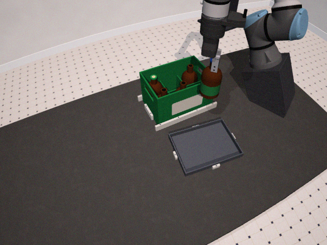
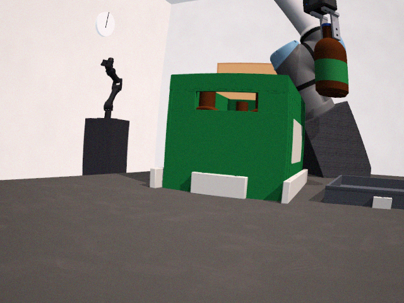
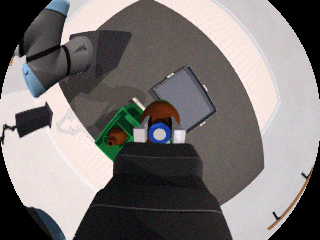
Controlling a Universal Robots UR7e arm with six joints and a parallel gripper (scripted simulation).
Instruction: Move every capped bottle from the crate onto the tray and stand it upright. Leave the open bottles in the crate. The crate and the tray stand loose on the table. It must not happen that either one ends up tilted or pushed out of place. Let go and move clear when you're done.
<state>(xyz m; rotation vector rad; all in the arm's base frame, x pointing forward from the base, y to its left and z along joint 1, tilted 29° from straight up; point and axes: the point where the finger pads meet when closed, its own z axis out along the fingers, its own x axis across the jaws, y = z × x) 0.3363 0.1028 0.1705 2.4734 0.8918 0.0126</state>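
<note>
My gripper (image 1: 213, 63) (image 2: 329, 29) (image 3: 160, 122) is shut on the neck of a brown bottle (image 1: 211, 76) (image 2: 331, 71) (image 3: 160, 111) with a blue cap and a green label. The bottle hangs upright in the air, beside the crate's front right corner in the top view. The green crate (image 1: 163, 107) (image 2: 228, 143) (image 3: 104, 146) holds a bottle with a green-and-cream cap (image 1: 153, 77) at the left, and three open bottles, one (image 1: 189, 75) (image 3: 117, 136) at the back right, one (image 1: 183, 84) and one (image 1: 163, 91) along the front. The grey tray (image 1: 204, 145) (image 2: 352, 194) (image 3: 187, 95) is empty.
White blocks stand on the table around the crate, including a long strip (image 1: 186, 116) (image 2: 294, 185) on its tray side. Small white blocks (image 1: 215, 166) (image 2: 381, 202) sit around the tray. The arm's dark pedestal (image 1: 269, 84) (image 2: 342, 140) stands beyond the held bottle.
</note>
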